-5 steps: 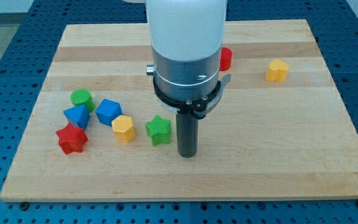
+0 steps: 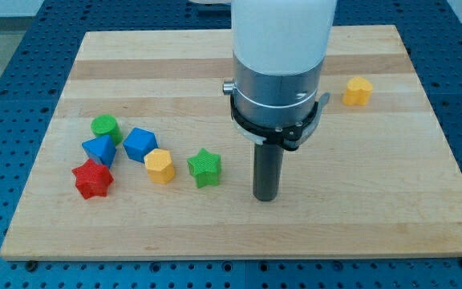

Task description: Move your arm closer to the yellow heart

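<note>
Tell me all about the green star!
The green star is a small chunky block, bright green, and looks like ridged plastic. It has a flat star-shaped top and straight sides, and it lies flat on the pale wooden board, a little toward the view's bottom left of the middle. Nothing touches it. A yellow block sits just off its left with a gap between, and my tip stands off to its right, also apart from it.

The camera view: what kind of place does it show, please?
Probably a robotics lab bench: a wooden board lies on a blue perforated table, with small coloured blocks like the green star and my tip near.
</note>
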